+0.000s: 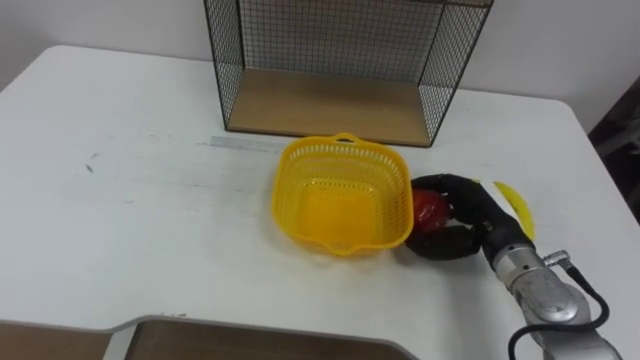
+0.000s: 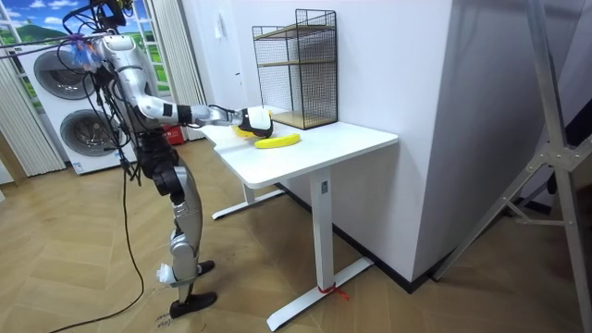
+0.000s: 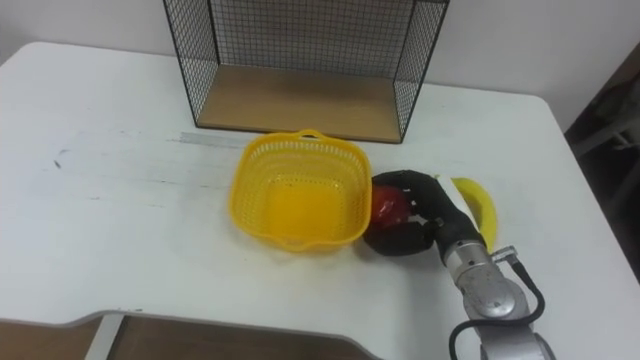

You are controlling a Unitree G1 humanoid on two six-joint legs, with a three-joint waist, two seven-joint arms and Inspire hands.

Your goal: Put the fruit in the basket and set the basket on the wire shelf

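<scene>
Yellow plastic basket [image 1: 288,200] sits empty mid-surface in the left eye view. Just right of it, the right robot hand [image 1: 478,215] has its black fingers curled round a red apple [image 1: 430,208]. In the right eye view, a banana [image 3: 482,205] lies just right of that hand, and the wire shelf [image 3: 182,60] stands at the far edge. In the room view, the robot stands at the white surface [image 2: 333,148], right arm stretched over it.

standing upright on the wood floor [image 2: 83,240] at the white table's [image 2: 324,148] end on the room view's left, right hand [image 2: 255,118] stretched out over the top. just beside the hand, a banana [image 2: 277,141] lying flat; behind it, a yellow shape, possibly the basket [image 2: 239,131]. further along the tabletop, the wire shelf [image 2: 298,69].
</scene>
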